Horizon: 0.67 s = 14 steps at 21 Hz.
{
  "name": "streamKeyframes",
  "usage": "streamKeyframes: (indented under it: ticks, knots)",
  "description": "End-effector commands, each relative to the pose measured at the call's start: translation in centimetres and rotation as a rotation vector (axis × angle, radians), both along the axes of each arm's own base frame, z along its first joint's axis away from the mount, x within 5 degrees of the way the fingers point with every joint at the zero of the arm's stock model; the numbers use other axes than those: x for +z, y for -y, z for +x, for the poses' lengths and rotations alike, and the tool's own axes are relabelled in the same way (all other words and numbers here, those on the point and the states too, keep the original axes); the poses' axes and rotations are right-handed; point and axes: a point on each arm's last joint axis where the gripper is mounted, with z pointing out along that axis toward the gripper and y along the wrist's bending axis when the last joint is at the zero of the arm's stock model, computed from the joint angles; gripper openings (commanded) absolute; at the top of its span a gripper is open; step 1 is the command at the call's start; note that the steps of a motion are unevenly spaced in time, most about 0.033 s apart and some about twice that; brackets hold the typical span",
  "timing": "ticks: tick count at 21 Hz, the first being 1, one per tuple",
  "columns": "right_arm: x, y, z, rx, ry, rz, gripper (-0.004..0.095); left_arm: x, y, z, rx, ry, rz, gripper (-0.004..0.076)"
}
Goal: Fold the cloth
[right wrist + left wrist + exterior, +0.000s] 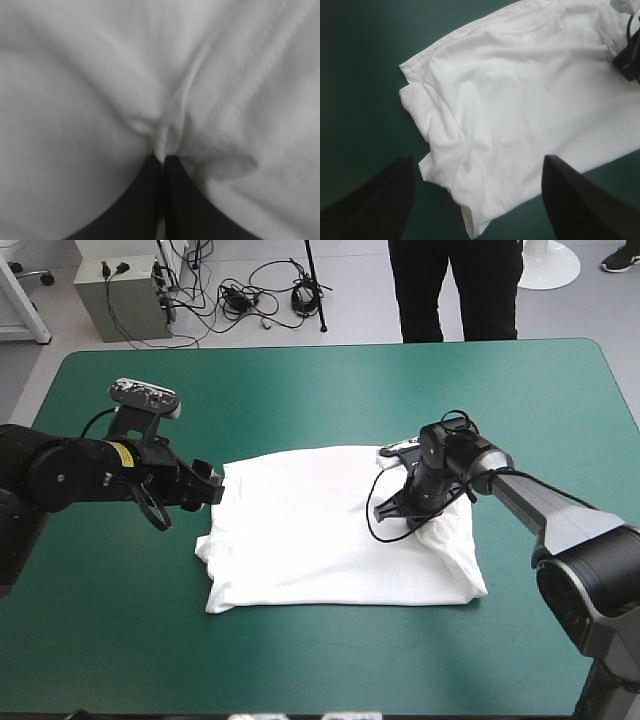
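T-shirt (330, 530) spread flat, layers doubled at its left edge, cover (300, 660) showing on every side of it. Your right gripper (162, 159) pinched tight on ridge of cloth near T-shirt's right edge (seam puckers at tips). Left gripper (479, 159) fingers wide apart, high above T-shirt's left edge, not yet placed to take hem there.

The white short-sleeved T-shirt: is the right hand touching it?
Touching. In the right wrist view, the right hand has its two black fingers all but shut, with a ridge of the white short-sleeved T-shirt pinched between their tips.
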Motion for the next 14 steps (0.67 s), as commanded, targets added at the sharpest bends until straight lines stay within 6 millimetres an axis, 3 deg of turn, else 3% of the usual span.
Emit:
streamKeyframes:
  ticks: [1, 4, 6, 7, 8, 9, 12, 14]
  knots:
    - [1.3, -0.1, 0.3, 0.019, 0.059, 0.002, -0.0005, 1.1, -0.2, -1.1, 0.0, 0.004, -0.027, 0.0514]
    - [1.4, -0.2, 0.3, 0.051, 0.06, 0.023, 0.0072, 1.1, -0.2, -1.1, -0.001, 0.003, -0.029, 0.0514]
    - [2.0, -0.5, 0.2, 0.053, 0.032, 0.047, 0.0207, 1.1, -0.2, -1.1, -0.001, 0.003, -0.029, 0.0514]
    - [3.0, -0.6, -0.1, 0.063, 0.0, 0.058, 0.0316, 1.1, -0.2, -1.1, -0.001, 0.003, -0.029, 0.0514]
    - [3.9, -0.7, -0.1, 0.067, 0.002, 0.067, 0.0362, 1.1, -0.2, -1.1, -0.001, 0.004, -0.028, 0.0514]
    - [6.3, -0.6, -0.4, 0.071, 0.056, 0.095, 0.0418, 1.1, -0.3, -1.1, -0.001, 0.006, -0.029, 0.0514]
    - [11.2, 0.1, -1.3, 0.07, 0.169, 0.103, 0.0424, 1.2, -0.3, -1.2, -0.001, 0.012, -0.021, 0.0514]
    - [14.7, 2.0, -2.9, 0.047, 0.288, 0.028, 0.0424, 1.2, -0.6, -1.1, 0.032, 0.017, -0.007, 0.0515]
